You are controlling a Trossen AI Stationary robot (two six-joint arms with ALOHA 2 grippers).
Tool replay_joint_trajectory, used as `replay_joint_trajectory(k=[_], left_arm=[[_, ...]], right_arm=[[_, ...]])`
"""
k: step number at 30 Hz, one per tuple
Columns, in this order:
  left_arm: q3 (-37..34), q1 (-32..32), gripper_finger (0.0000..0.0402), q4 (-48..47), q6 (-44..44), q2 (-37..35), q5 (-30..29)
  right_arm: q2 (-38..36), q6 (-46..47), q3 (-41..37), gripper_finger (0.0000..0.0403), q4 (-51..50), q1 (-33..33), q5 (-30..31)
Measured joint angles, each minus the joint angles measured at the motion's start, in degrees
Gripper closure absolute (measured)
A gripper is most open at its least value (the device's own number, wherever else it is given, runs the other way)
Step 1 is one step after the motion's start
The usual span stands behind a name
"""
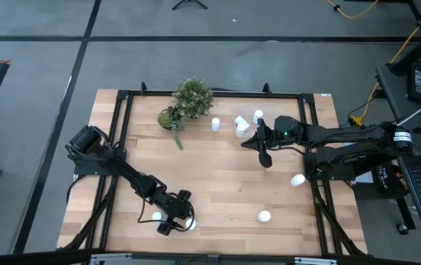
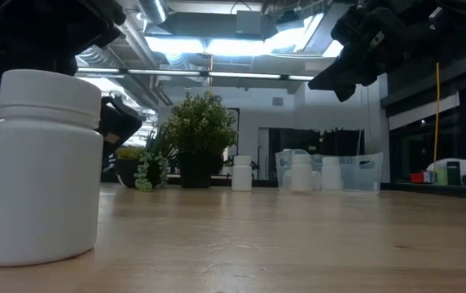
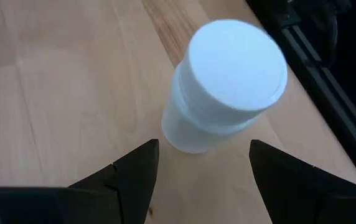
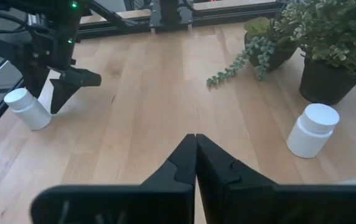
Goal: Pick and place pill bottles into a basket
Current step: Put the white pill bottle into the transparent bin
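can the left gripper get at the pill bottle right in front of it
Probably yes: the left gripper is open, the upright pill bottle ahead of its fingertips, with only bare table between them.

The right arm's own dark tool (image 4: 195, 144) shows its two fingers pressed together over the pale wooden surface (image 4: 153, 93). A small white capped pill bottle (image 4: 313, 130) stands near the dark-potted leafy green plant (image 4: 330, 37) (another bottle (image 4: 27, 108) beside the other arm's tool (image 4: 56, 91), fingers spread).
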Motion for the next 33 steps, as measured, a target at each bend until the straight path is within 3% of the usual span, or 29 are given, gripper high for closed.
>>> replay_joint_trajectory(k=[16, 24, 33], left_arm=[[2.1, 0.1, 0.0158, 1.7, 4.2, 1.0, 0.0], [5.1, 1.2, 0.0158, 1.2, 4.9, 5.6, 5.6], [5.2, 1.3, 0.0158, 3.0, 6.9, 5.5, 5.0]], right_arm=[[0.0, 0.0, 0.0, 0.0391, 0.0, 0.0, 0.0], [0.0, 0.0, 0.0, 0.0391, 0.0, 0.0, 0.0], [0.0, -0.1, 0.0, 0.0391, -0.2, 0.0, 0.0]])
